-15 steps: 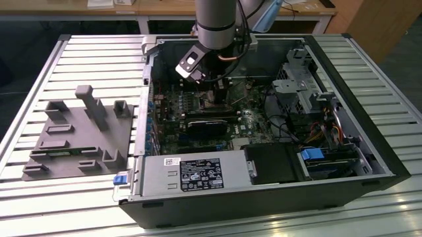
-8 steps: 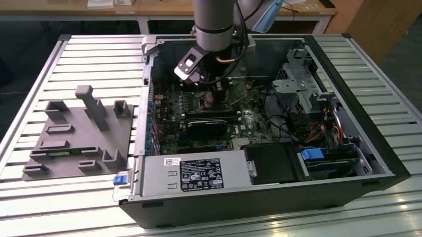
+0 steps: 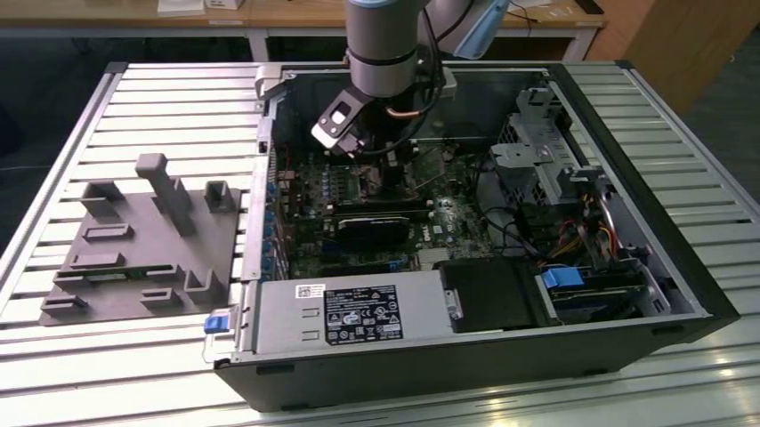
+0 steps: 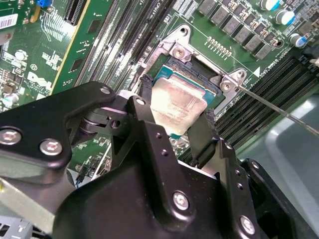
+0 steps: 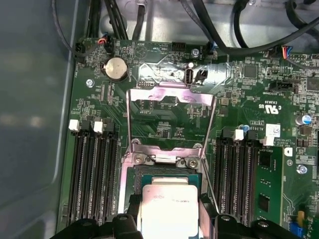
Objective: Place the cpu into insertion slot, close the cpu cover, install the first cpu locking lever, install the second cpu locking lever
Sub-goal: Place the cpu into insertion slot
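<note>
An open computer case (image 3: 475, 365) lies on its side on a slatted metal table (image 3: 665, 374), with a grey moulded fixture (image 3: 131, 258) beside it toward the exterior view's left. The arm (image 3: 380, 53) reaches down from above into the case, over the green motherboard (image 3: 451, 222). In the second wrist view the claw (image 4: 177, 112) pinches the cpu (image 4: 177, 102) between two black fingers (image 4: 203, 134), one on each of two opposite edges, its pale metal top facing the camera. The cpu sits directly over the insertion slot (image 4: 192, 74), slightly skewed to the silver rim, with one corner hanging past the slot's edge; whether its underside touches the slot cannot be told. A thin metal lever rod (image 4: 279, 112) runs out from one screw corner of the rim and stands clear of the board. In the first wrist view the claw (image 5: 169, 221) again grips the cpu (image 5: 169, 209), with the insertion slot (image 5: 164, 174) showing just beyond it. The cpu cover (image 5: 172, 95) is swung open on the far side of the slot, and the board shows through its window. Long black memory slots (image 5: 94, 174) flank the slot on both sides, and a round coin cell (image 5: 115, 68) sits farther up the board near a bundle of dark cables (image 5: 239, 30).
</note>
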